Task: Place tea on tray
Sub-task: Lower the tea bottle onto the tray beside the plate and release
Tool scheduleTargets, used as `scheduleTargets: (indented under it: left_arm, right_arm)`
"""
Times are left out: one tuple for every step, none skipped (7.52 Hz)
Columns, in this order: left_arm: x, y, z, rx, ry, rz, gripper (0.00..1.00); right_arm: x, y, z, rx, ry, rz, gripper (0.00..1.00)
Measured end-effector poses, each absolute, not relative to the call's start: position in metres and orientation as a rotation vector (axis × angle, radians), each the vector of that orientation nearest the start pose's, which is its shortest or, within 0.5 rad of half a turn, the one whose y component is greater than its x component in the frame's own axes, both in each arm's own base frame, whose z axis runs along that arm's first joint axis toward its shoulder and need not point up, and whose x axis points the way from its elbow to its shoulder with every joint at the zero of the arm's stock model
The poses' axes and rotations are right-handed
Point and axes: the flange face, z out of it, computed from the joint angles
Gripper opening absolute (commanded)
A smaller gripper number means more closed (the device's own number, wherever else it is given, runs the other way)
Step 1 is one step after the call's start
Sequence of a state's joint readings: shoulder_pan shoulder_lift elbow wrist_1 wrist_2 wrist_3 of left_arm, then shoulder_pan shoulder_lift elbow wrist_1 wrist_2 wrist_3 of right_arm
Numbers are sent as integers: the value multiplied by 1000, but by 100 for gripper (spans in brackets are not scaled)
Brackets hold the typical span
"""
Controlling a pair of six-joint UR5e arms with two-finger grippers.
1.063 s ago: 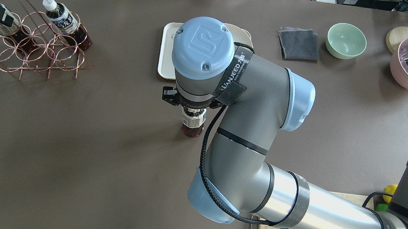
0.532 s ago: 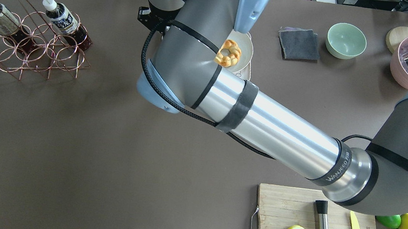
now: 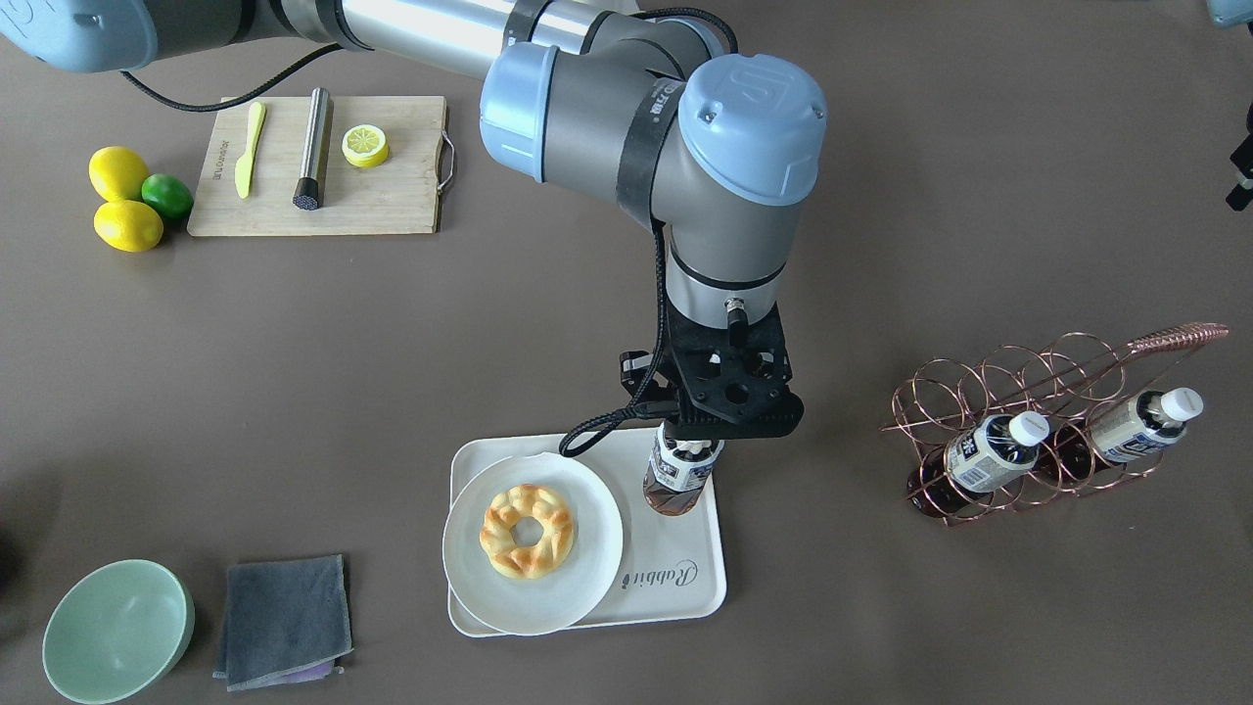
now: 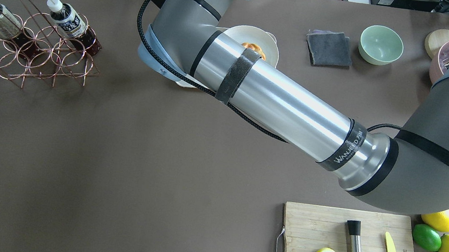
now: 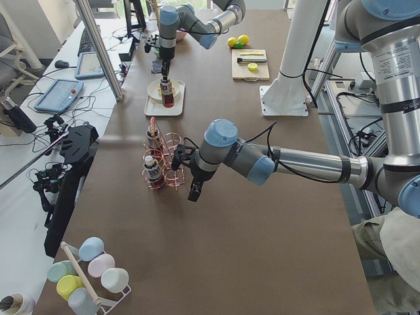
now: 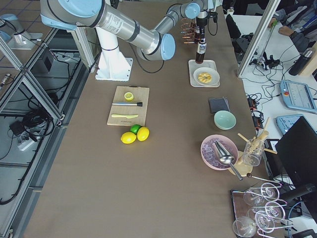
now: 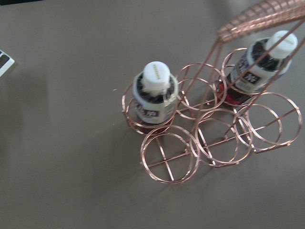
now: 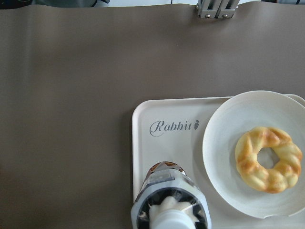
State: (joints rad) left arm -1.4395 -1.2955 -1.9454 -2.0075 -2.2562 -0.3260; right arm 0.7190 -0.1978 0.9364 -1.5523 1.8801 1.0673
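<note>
Worktop (image 3: 294, 372): tray (image 3: 675, 587) carried a plate (image 3: 587, 568). Tea (image 3: 673, 472) was upright at the tray's bare end, just beside the plate; contact with the tray unclear. Right gripper (image 3: 688, 446) fingers clamped its cap. Left gripper (image 5: 195, 191) fingers: empty; whether open or closed, cannot tell.

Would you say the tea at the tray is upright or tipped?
Upright: the tea stands vertical over the tray, under the right end effector.
</note>
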Motion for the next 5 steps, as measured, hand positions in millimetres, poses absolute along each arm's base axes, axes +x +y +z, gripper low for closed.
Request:
scheduleTargets:
  left_arm:
    - [-17, -405, 549, 343, 778, 3, 96]
    - [-17, -404, 550, 339, 783, 3, 96]
    - [-17, -404, 549, 340, 785, 4, 96]
    - [-17, -404, 549, 341, 785, 4, 96]
    - [-17, -404, 549, 342, 785, 4, 96]
  right_arm:
    - [-573, -639, -15, 184, -787, 84, 0]
    - [-576, -643, -11, 177, -786, 84, 0]
    - [-577, -646, -7, 174, -785, 84, 0]
    - [-579, -650, -1, 177, -787, 85, 0]
    - [-580, -653, 2, 179, -790, 87, 0]
